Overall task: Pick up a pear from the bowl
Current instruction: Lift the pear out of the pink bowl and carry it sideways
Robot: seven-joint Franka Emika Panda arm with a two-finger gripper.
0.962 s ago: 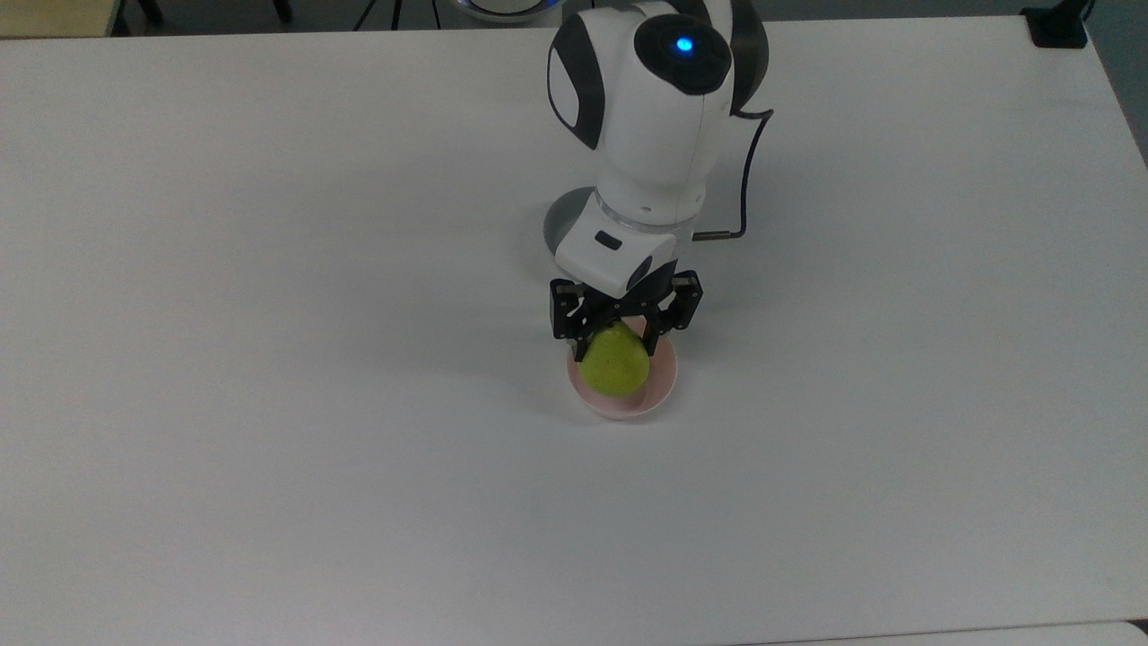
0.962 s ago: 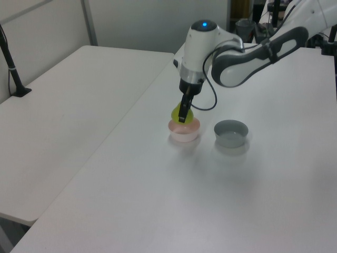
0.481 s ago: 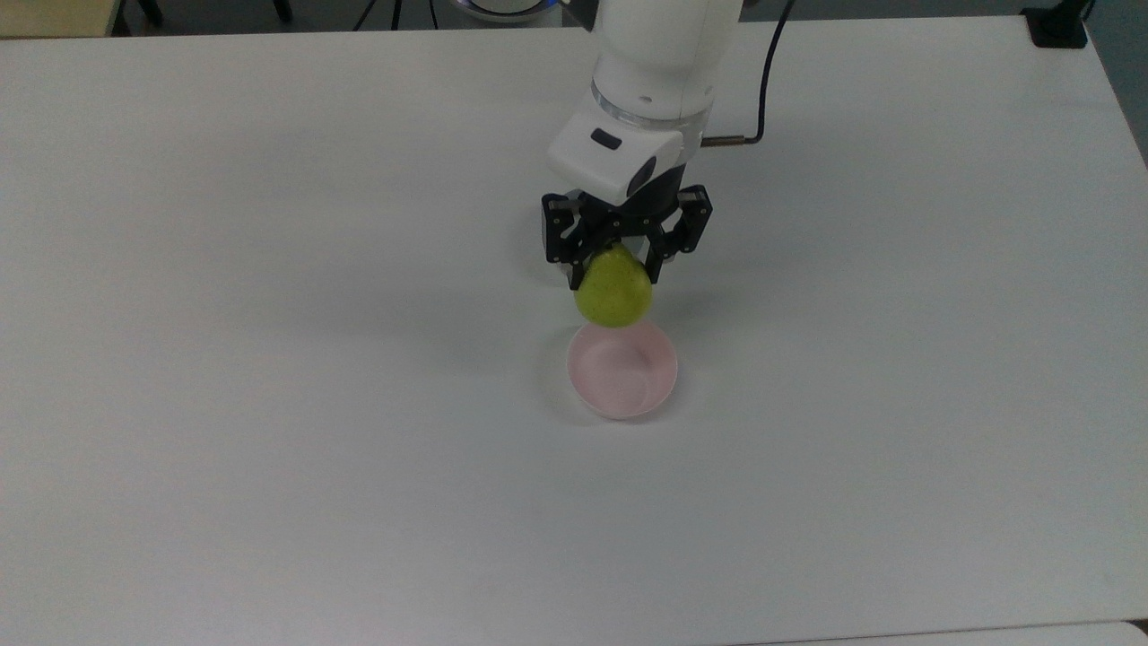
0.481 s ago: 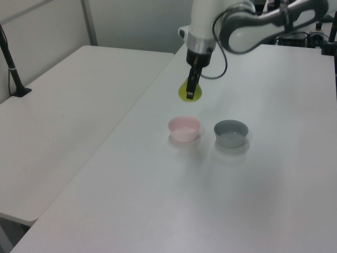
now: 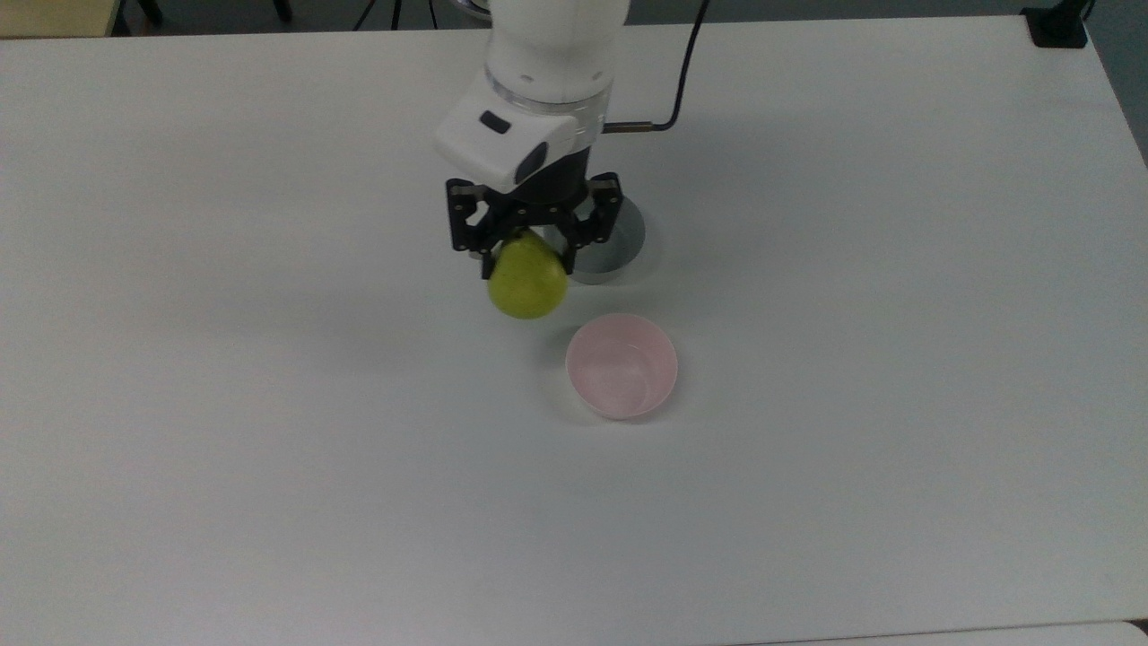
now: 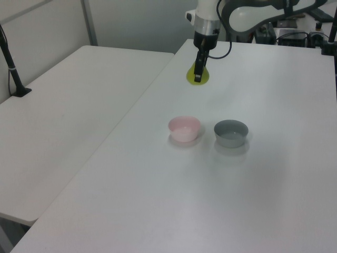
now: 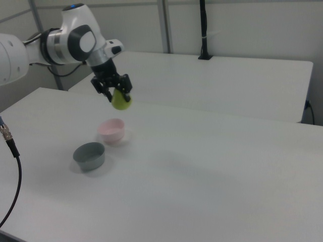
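Observation:
My gripper (image 5: 525, 256) (image 6: 198, 74) (image 7: 117, 95) is shut on the yellow-green pear (image 5: 527, 280) (image 6: 197, 77) (image 7: 121, 101), which hangs in the air well above the table. The pale pink bowl (image 5: 621, 365) (image 6: 184, 128) (image 7: 111, 130) stands empty on the white table, below the pear and to the right in the top view. In the right view the pear hangs above and slightly right of the pink bowl.
A grey straight-sided bowl (image 5: 615, 240) (image 6: 230, 132) (image 7: 89, 156) stands next to the pink one, partly behind the gripper in the top view. A black cable (image 5: 674, 85) trails from the arm. A second white table (image 6: 63, 105) adjoins on the left view's left.
The gripper has lifted the pear out of the pink bowl, rising and then shifting toward the top view's left. The bowl stays in place, now empty.

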